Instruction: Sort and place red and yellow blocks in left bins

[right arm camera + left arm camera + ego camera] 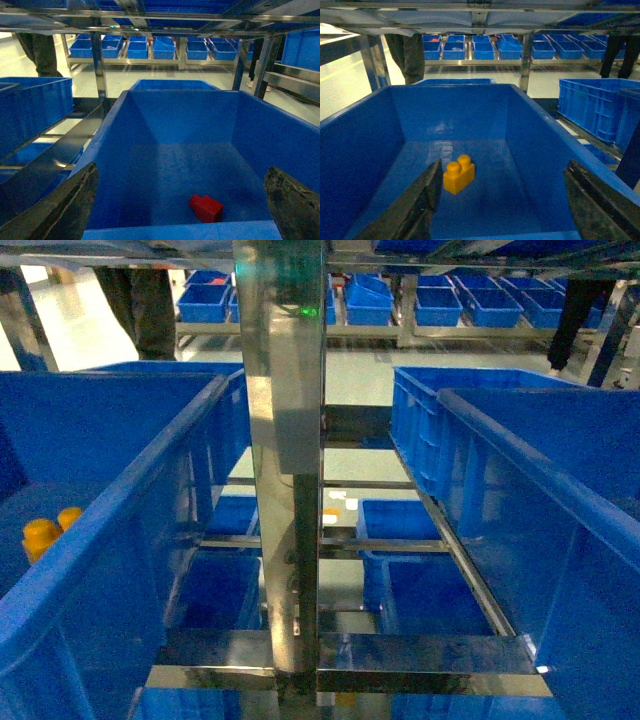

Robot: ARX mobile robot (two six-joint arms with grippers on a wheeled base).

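Behind the blue bin (365,145), steel shelving (522,60) with more bins.

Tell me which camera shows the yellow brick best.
The left wrist view: the yellow brick lies whole on the blue bin's floor, both studs visible. The head view catches only its top behind the bin's rim. The right wrist view does not show it.

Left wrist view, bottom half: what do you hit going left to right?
Left wall of the blue bin → left finger → yellow brick → bare bin floor → right finger. The fingers stand wide apart, with the yellow brick between them on the bin floor.
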